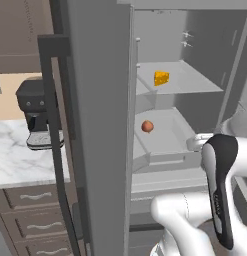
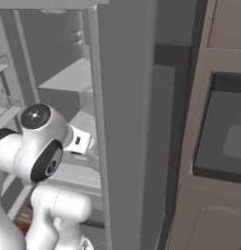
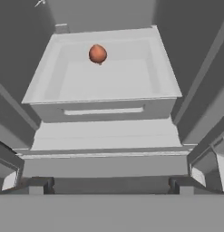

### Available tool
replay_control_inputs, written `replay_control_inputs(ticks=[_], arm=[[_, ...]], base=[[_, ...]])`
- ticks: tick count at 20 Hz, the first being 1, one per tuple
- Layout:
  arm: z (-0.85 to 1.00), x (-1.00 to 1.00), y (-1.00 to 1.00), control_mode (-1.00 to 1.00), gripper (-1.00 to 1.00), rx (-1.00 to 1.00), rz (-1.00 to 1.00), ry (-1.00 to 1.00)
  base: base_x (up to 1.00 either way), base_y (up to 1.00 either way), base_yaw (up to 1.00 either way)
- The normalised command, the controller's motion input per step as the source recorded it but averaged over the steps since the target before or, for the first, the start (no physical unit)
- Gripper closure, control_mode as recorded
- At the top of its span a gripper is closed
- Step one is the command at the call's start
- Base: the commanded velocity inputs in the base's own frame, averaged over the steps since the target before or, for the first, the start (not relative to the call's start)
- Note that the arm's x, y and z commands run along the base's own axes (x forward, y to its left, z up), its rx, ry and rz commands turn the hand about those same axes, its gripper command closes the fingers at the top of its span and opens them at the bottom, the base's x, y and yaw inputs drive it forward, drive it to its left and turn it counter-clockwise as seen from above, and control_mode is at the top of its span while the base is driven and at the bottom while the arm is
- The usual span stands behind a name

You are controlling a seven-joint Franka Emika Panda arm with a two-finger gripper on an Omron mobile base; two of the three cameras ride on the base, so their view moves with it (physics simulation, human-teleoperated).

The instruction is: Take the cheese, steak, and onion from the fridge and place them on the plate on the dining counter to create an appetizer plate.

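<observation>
In the fridge (image 1: 205,75) | cheese (image 1: 161,78) sat on shelf | onion (image 3: 97,53) lay in drawer (image 3: 104,102) | jaws stood wide open, holding nothing

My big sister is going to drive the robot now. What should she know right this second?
Gripper: open and holding nothing, pointed into the open fridge at the drawer.
Onion: lying toward the back of that open drawer, untouched.
Cheese: on the shelf above the drawer, untouched.
Steak, plate and dining counter: I cannot place them from these pictures.
Done: the fridge door is open and the arm has reached in.
Left: pick up the onion, then the cheese and the steak, and carry each one to the plate on the dining counter.
</observation>
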Motion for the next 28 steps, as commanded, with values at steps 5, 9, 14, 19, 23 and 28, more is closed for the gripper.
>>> replay_control_inputs(ticks=[5, 9, 14, 19, 23, 28], arm=[[-0.45, 0.89, 0.39, -1.0, -1.0, 0.0, 0.02, 0.2], [-0.24, 0.71, 0.27, -1.0, -1.0, 0.0, 0.03, 0.12], [-0.45, 0.46, 0.06, -1.0, -1.0, 0.0, 0.06, -0.1], [-0.21, 0.44, 0.04, -1.0, -1.0, 0.0, 0.01, -0.08], [-0.08, 0.44, 0.0, -1.0, -1.0, 0.0, 0.0, -0.04], [-0.01, 0.49, 0.0, -1.0, -1.0, 0.0, 0.0, 0.0]], base=[[0.0, 0.0, 0.0], [0.0, 0.0, 0.0], [0.0, 0.0, 0.0], [0.0, 0.0, 0.0], [0.0, 0.0, 0.0], [0.0, 0.0, 0.0]])
